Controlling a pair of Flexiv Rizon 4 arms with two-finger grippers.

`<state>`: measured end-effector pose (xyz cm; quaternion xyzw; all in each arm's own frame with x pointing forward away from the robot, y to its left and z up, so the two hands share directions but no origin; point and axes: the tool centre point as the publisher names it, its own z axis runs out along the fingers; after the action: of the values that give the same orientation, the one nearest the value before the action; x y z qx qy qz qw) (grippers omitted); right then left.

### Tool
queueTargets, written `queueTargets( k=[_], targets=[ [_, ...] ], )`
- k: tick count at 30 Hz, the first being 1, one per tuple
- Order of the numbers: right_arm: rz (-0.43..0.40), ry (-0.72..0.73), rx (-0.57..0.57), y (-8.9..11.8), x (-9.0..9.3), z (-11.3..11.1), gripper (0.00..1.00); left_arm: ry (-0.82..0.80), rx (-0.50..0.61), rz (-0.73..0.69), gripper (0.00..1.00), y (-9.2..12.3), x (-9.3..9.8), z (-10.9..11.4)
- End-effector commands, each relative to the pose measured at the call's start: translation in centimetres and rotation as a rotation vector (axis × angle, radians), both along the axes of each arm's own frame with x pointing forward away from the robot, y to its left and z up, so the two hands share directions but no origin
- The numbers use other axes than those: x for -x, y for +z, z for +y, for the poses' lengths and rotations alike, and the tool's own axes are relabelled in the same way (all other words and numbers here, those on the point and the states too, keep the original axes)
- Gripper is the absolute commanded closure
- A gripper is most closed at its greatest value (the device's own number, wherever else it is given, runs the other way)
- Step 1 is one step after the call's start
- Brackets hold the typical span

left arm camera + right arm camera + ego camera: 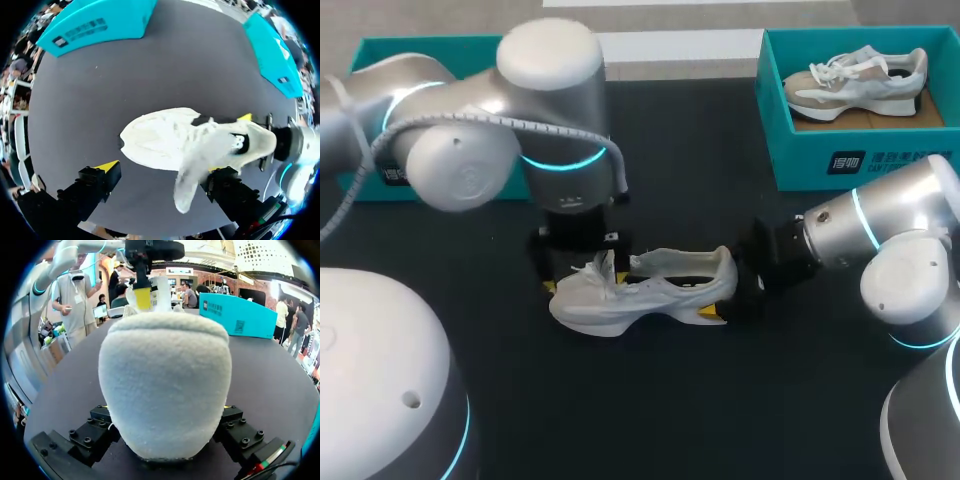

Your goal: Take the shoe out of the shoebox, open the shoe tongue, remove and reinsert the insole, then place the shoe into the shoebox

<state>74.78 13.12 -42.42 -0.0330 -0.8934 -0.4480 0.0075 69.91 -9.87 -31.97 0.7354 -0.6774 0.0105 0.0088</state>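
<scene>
On the table (650,410), white shoe (650,292) side to side, toe left, heel clenched in right pincer (728,290), left pincer (161,167) released.

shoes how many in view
2: a white shoe on the table, its heel in the right gripper; a second shoe in the right-hand box. The left box's inside is mostly hidden.

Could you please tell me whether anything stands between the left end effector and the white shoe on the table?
Nothing visible does. The left end effector hangs open just above the shoe, and no other thing lies between them.
</scene>
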Motion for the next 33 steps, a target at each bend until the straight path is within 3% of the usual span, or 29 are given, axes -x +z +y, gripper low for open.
queueTargets(
  k=[1, 9, 13, 17, 21, 22, 23, 28, 33],
  targets=[
    [0.0, -0.001, 0.001, -1.1, -0.3, 0.8, 1.0, -0.347, 0.075, -0.089, 0.0, 4.5, 0.3, 0.2],
    [0.0, -0.001, 0.001, -1.1, -0.3, 0.8, 1.0, -1.078, 0.104, -0.092, 0.0, 9.0, -1.3, -2.3],
    [0.0, -0.001, 0.001, -1.1, -0.3, 0.8, 1.0, -1.401, 0.09, -0.088, 0.0, 9.7, -3.0, -3.9],
    [0.0, -0.001, 0.001, -1.1, -0.3, 0.8, 1.0, -1.814, 0.019, -0.12, 0.0, 10.3, -2.9, -5.2],
    [0.0, -0.001, 0.001, -1.1, -0.3, 0.8, 1.0, -2.051, 0.055, -0.19, 0.0, 10.4, -2.9, -6.4],
    [0.0, -0.001, 0.001, -1.1, -0.3, 0.8, 1.0, -2.084, 0.083, -0.2, 0.55, 10.4, -2.9, -6.7],
    [0.0, -0.001, 0.001, -1.1, -0.3, 0.8, 1.0, -2.117, 0.109, -0.207, 1.0, 10.5, -2.8, -7.0],
    [0.0, -0.001, 0.001, -1.1, -0.3, 0.8, 1.0, -2.192, 0.187, -0.249, 1.0, 10.6, -2.1, -7.6],
    [0.0, -0.001, 0.001, -1.1, -0.3, 0.8, 1.0, -2.124, 0.128, -0.191, 1.0, 10.5, -1.6, -8.3]
  ],
)
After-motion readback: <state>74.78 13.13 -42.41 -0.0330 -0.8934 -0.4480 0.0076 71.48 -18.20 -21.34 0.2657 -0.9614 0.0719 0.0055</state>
